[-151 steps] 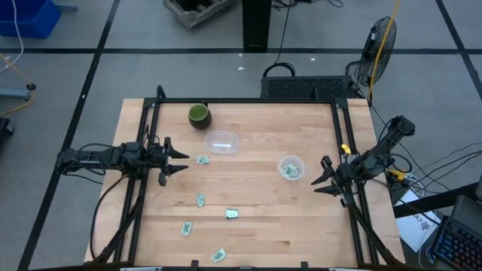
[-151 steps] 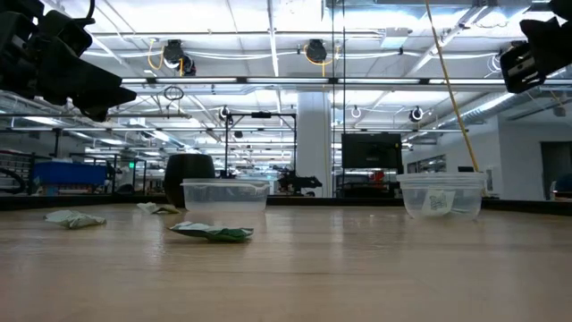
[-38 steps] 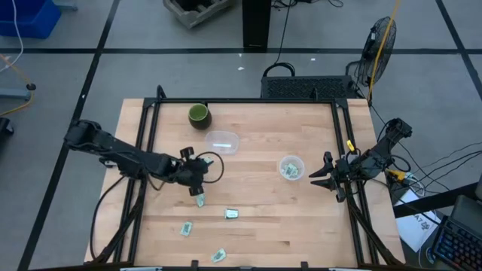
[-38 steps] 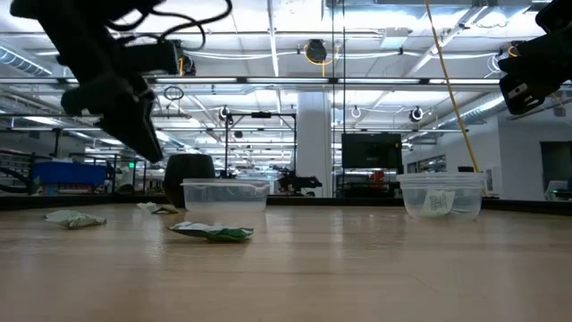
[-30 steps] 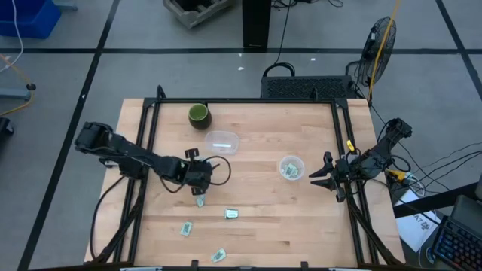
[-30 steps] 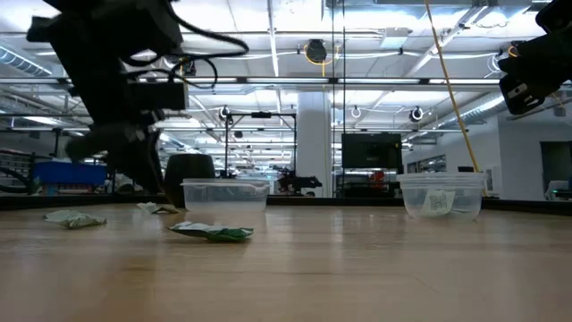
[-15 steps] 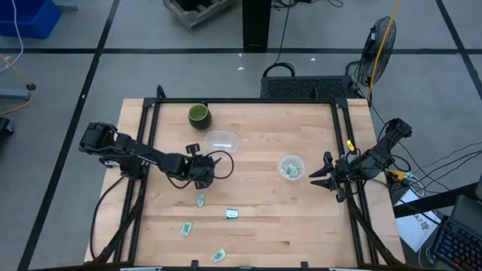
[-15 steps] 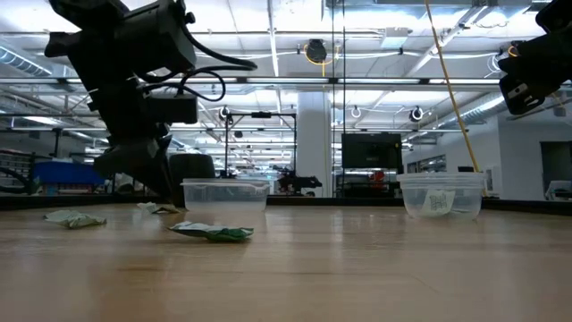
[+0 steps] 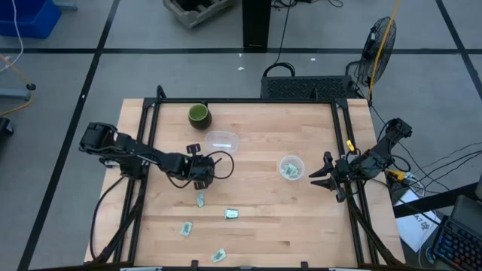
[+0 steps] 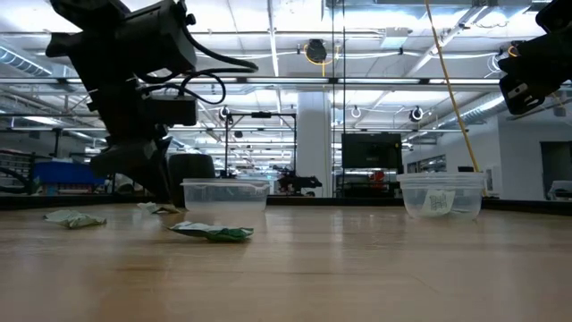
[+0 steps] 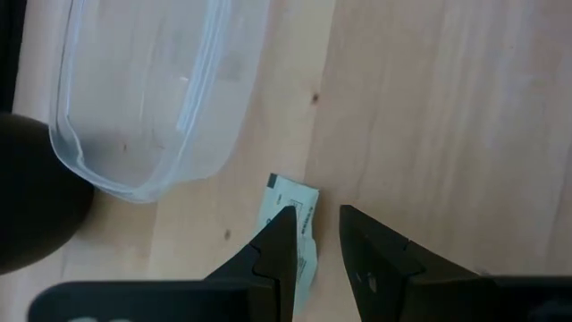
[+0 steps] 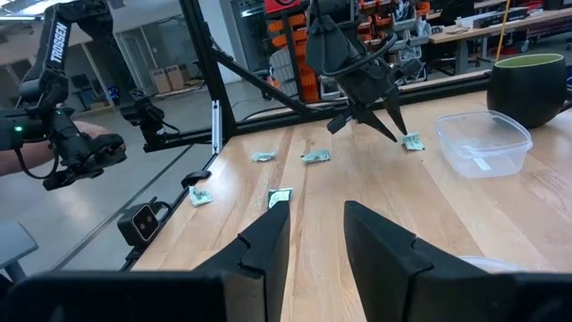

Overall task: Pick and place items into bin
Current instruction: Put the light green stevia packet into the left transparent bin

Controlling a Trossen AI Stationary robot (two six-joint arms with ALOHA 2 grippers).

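Observation:
Small pale green and white packets lie scattered on the wooden table. One packet lies beside the rectangular clear container. My left gripper points down over it, open with a narrow gap, one fingertip in front of the packet's edge; the arm hides this packet in the high view. From the low view the tips stand just above the packet. Other packets rest flat nearer the near edge. My right gripper waits open at the table's right edge, beside the round clear container, which holds packets.
A dark green cup stands near the far edge, behind the rectangular container. One more packet lies by the near edge. Black frame rails run along the table's left and right sides. Bare wood lies between the two containers and along the right half.
My left gripper has moved in from the table's left side and down to the packet beside the rectangular container, and has then kept still. No packet has moved.

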